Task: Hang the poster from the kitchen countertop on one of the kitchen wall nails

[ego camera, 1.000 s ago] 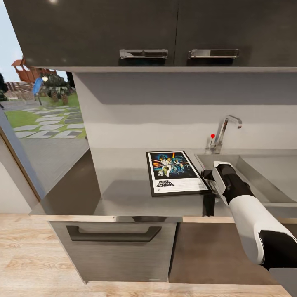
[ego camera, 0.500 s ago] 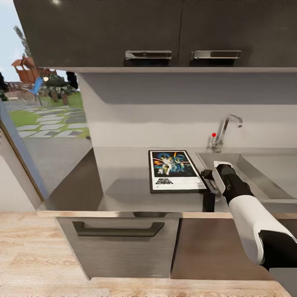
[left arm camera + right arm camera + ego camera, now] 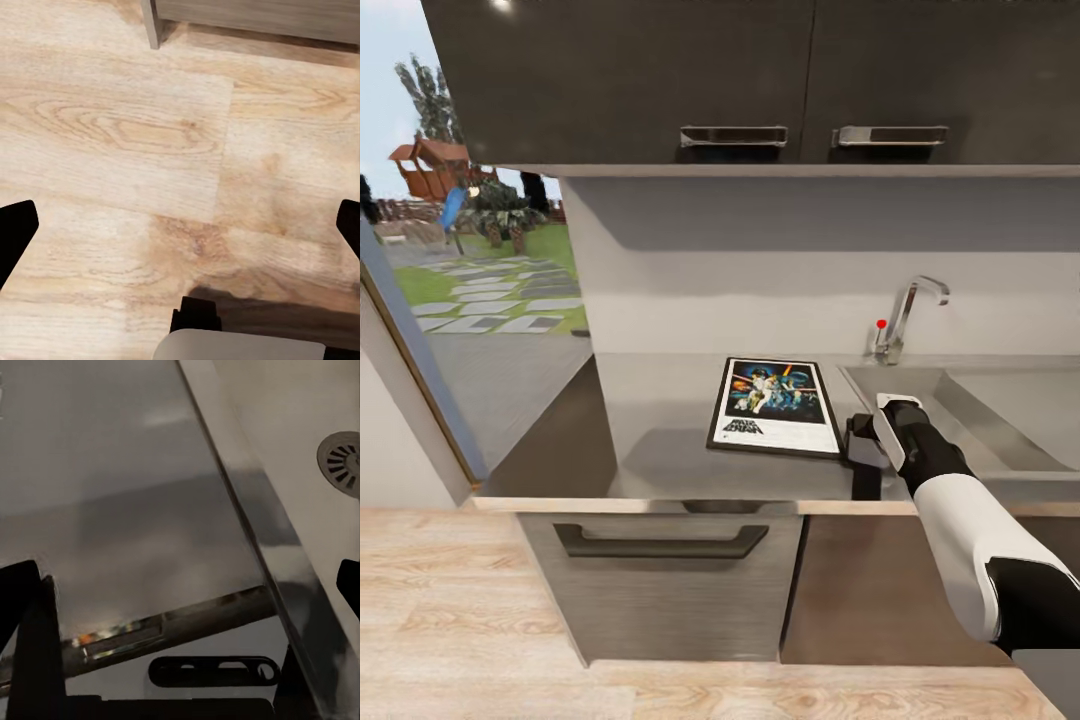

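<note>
The poster [image 3: 775, 405] lies flat on the grey kitchen countertop [image 3: 650, 430], just left of the sink, with its black frame turned slightly askew. My right gripper [image 3: 860, 436] hovers low over the counter at the poster's near right corner. In the right wrist view the right gripper [image 3: 184, 592] is open, its fingers [image 3: 19, 607] spread wide over the counter and the poster's frame edge in view between them. My left gripper [image 3: 180, 225] is open above the wooden floor [image 3: 150, 135]. The wall nails are out of view.
The steel sink basin [image 3: 1000, 420] and chrome tap [image 3: 908, 312] with a small red dot [image 3: 880, 324] sit right of the poster. Dark upper cabinets [image 3: 760, 70] overhang the counter. A drawer [image 3: 660, 545] lies below it. A glass opening [image 3: 470, 280] shows a garden at left.
The view has shifted a little. The poster has turned on the counter, its near edge swinging left. My right gripper stays at its near right corner.
</note>
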Controlling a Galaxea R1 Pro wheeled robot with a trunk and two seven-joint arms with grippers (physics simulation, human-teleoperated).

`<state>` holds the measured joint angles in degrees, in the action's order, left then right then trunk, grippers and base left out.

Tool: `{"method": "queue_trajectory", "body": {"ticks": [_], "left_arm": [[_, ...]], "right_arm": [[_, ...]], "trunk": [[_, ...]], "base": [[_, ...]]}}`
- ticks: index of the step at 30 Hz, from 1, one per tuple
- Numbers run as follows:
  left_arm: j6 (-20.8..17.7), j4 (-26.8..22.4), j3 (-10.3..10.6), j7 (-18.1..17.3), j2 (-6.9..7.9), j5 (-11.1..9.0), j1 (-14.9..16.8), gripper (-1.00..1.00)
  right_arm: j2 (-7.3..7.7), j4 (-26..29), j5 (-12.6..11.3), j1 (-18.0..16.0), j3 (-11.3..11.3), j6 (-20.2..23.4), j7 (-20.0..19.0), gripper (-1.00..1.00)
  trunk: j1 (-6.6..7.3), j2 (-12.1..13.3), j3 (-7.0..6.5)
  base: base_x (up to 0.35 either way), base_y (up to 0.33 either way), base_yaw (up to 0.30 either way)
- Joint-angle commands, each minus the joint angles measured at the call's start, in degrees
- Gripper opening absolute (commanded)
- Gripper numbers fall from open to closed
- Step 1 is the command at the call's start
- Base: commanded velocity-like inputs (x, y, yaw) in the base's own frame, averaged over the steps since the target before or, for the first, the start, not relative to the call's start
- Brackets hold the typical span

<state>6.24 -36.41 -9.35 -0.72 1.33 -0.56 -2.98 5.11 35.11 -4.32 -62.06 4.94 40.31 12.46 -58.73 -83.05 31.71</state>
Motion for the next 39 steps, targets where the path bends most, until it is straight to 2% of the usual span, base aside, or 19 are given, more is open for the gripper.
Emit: {"method": "queue_trajectory", "body": {"ticks": [1,18,20,27,32,39], "left_arm": [[0.1,-0.1,-0.1,-0.1,-0.01,-0.1,0.0,1.00],[0.1,-0.1,-0.1,-0.1,-0.01,-0.1,0.0,1.00],[0.1,-0.1,-0.1,-0.1,-0.01,-0.1,0.0,1.00],[0.1,-0.1,-0.1,-0.1,-0.01,-0.1,0.0,1.00],[0.1,-0.1,-0.1,-0.1,-0.01,-0.1,0.0,1.00],[0.1,-0.2,-0.1,-0.1,-0.01,-0.1,0.0,1.00]], "right_arm": [[-0.01,-0.5,-0.7,0.0,0.0,0.5,0.1,1.00],[-0.04,0.1,-0.7,0.0,0.0,0.6,0.1,1.00],[-0.16,2.1,-0.7,0.0,0.1,0.9,0.2,1.00],[-1.81,7.0,-0.7,-0.1,0.1,1.5,0.4,1.00],[-3.07,10.5,-0.7,-0.1,0.1,5.5,0.3,1.00],[-4.08,13.9,-0.7,-0.1,0.0,7.4,0.4,1.00]], "trunk": [[0.00,0.0,0.06],[0.00,0.0,0.06],[0.00,0.0,0.06],[0.00,0.0,0.06],[0.00,0.0,0.06],[0.00,0.0,0.06]], "base": [[-0.099,0.004,0.000],[-0.071,0.001,0.000],[-0.001,0.000,0.000],[0.000,0.000,0.000],[0.000,0.000,0.000],[0.065,0.055,0.000]]}}
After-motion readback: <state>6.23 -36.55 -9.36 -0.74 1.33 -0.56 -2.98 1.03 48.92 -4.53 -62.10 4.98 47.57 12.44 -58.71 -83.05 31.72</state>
